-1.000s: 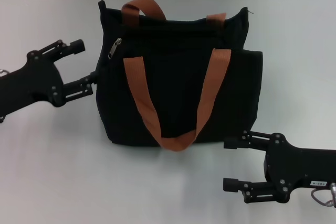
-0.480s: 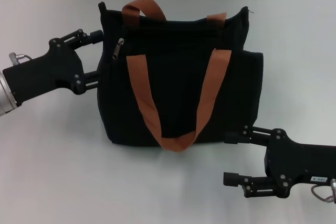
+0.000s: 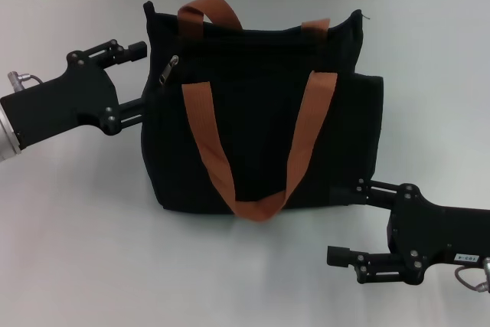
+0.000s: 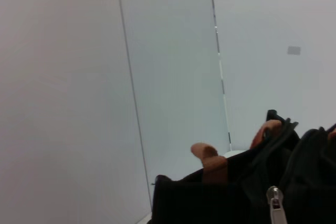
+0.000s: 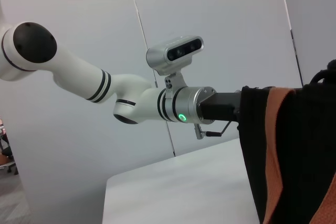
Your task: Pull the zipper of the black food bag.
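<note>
Zipper (image 3: 168, 70), small silver metal tab, sits just beside my left pincer (image 3: 142, 76), spread apart to take it. My right pincer (image 3: 344, 221), also apart, waits at the boxy black fabric food bag (image 3: 260, 120) to brace it.

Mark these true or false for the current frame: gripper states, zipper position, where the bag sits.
1. The left gripper is open at the bag's side. True.
2. The zipper sits at the bag's end nearest the right gripper. False: it is at the end by the left gripper.
3. The right gripper holds an orange strap. False: it is open, holding nothing.
4. The bag rests on the table. True.
</note>
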